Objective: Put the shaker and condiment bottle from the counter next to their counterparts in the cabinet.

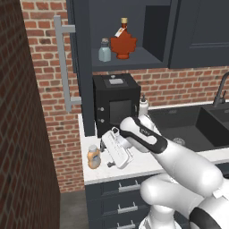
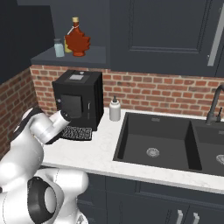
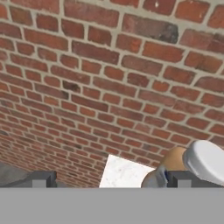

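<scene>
Nearest my hand camera: condiment bottle (image 3: 192, 164), orange-tan body, pale whitish cap, light band around the middle (image 1: 93, 157); no lettering legible. It stands on the counter (image 1: 143, 163) near its left end, just beside my pincer (image 1: 108, 154), whose fingers are spread wide, grasping nothing. Above the pincer, on the cabinet (image 1: 83, 67) shelf: blue-grey shaker (image 1: 104, 50), grey cap, beside the red maple-leaf bottle (image 1: 123, 43), white neck tag unreadable.

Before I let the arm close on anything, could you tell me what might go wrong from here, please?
1. The condiment bottle stands near the counter front-left corner; a sideways nudge from the open gripper could tip it off the edge.
2. In the hand view the bottle sits at one finger, not centred, so closing now may clip it.
3. The cabinet shelf already holds the shaker and red maple-leaf bottle; placing there risks knocking them.
</scene>
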